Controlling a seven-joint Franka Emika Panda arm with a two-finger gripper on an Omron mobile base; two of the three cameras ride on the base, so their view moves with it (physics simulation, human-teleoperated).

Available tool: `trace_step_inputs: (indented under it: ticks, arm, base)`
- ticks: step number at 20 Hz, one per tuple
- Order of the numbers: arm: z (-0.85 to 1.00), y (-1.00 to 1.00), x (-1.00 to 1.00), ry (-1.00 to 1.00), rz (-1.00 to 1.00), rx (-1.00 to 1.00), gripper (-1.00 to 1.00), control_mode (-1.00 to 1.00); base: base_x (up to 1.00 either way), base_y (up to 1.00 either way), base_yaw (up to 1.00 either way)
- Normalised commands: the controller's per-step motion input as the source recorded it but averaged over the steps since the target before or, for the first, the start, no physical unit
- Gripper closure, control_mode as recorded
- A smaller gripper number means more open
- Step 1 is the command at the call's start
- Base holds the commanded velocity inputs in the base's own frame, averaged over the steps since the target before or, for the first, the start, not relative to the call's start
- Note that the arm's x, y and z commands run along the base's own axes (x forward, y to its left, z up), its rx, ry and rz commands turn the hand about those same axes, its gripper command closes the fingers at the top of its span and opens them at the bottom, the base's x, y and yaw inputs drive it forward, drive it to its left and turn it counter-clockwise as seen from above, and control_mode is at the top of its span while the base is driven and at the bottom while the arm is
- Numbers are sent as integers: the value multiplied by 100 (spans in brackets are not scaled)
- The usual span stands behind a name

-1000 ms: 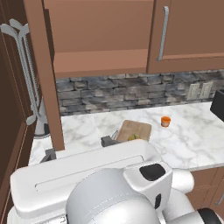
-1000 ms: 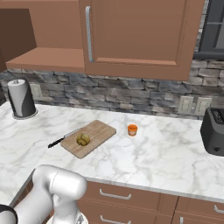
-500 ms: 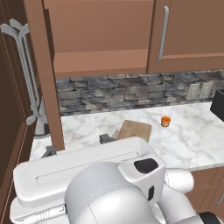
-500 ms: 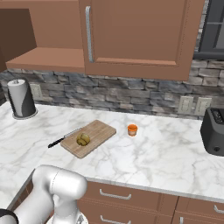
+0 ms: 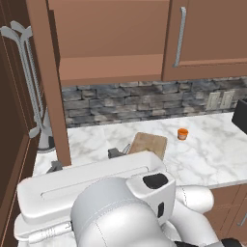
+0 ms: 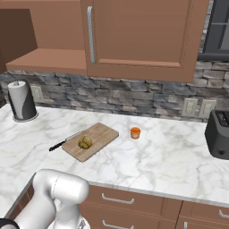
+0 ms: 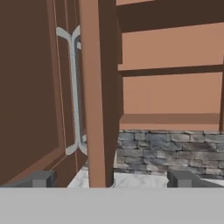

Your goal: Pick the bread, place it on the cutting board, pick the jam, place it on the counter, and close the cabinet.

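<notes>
From the right base view I have the small yellowish-brown knobbly bread (image 6: 85, 142) sitting on the light wooden cutting board (image 6: 100, 133), which lies flat on the white marble counter (image 6: 170, 156) with grey veins. A black-handled knife (image 6: 62, 142) lies against the board's left edge. The small squat orange jam jar (image 6: 135, 132) stands upright on the counter just right of the board, apart from it; in the left base view I see the same jar (image 5: 182, 133) to the right of the board (image 5: 149, 144), whose near part is hidden behind the arm.

The reddish-brown wooden wall cabinet (image 6: 147, 36) is open on its left side: its door (image 5: 49, 82) stands swung out edge-on toward me, and the bare shelf (image 5: 111, 67) inside is exposed. The right door with its long silver bar handle (image 6: 91, 34) is closed.

In the hand view the end effector (image 7: 109, 178) has its two dark fingertips (image 7: 40, 179) spread wide apart with nothing between them, pointed at the edge of that open door (image 7: 94, 87). Left of it I see the tall dark-brown cupboard (image 7: 30, 87) with curved silver handles.

A paper towel roll on a dark stand (image 6: 21, 100) sits at the counter's far left, and a black toaster (image 6: 218, 133) sits at the right, below the grey stone backsplash (image 6: 134, 96).
</notes>
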Motion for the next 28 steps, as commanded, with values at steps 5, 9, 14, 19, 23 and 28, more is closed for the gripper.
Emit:
trace_step_inputs:
  ticks: [5,9,14,19,23,28]
  arm:
    - [-7,12,12,0,0,0,-100,-100]
    - [-2,14,14,0,0,0,-100,-100]
    - [0,7,16,0,0,0,-100,-100]
    - [0,6,21,0,0,0,-100,-100]
    - [-5,6,24,0,0,0,-100,-100]
    - [-8,2,22,0,0,0,-100,-100]
  base:
    - [0,0,0]
    - [0,0,0]
    - [0,0,0]
    - [0,0,0]
    - [0,0,0]
    - [0,0,0]
